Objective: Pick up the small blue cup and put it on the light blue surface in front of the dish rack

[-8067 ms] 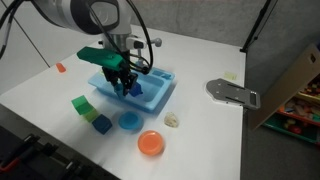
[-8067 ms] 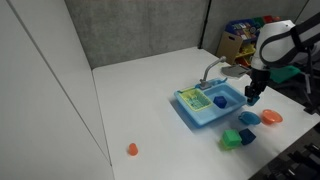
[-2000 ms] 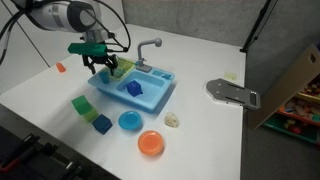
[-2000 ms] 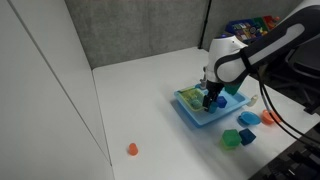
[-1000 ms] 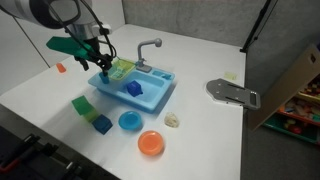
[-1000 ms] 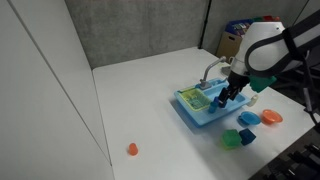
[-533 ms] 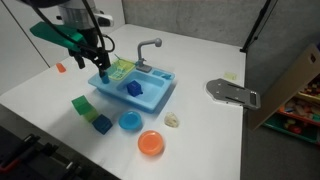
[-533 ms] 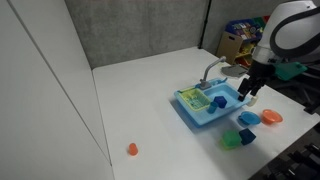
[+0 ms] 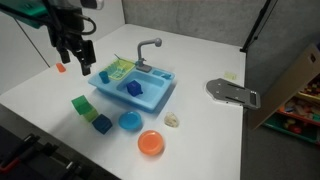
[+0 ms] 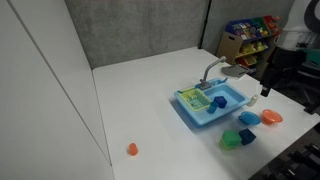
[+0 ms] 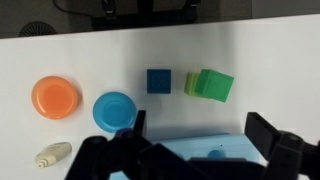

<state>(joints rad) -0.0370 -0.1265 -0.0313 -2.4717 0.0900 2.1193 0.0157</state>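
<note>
The small blue cup [image 9: 104, 75] stands on the light blue surface [image 9: 110, 84] of the toy sink, just in front of the yellow-green dish rack [image 9: 120, 68]. My gripper [image 9: 78, 62] hangs open and empty, raised above the table beside the sink's rack end. In the wrist view the cup [image 11: 214, 154] shows as a small blue round on the ledge [image 11: 190, 148], low between my spread fingers [image 11: 257, 128]. In an exterior view the gripper [image 10: 268, 88] is off to the side of the sink unit [image 10: 236, 105].
A blue cube [image 9: 133, 88] lies in the basin beside the grey faucet [image 9: 148, 48]. In front of the sink sit green blocks [image 9: 82, 104], a blue block [image 9: 102, 124], a blue plate [image 9: 129, 121], an orange plate [image 9: 150, 143] and a pale bottle [image 9: 172, 120]. A grey fixture [image 9: 232, 92] lies further off.
My gripper has lifted up and away from the sink's rack end, now open. The cup has been set down on the ledge; nothing else has moved.
</note>
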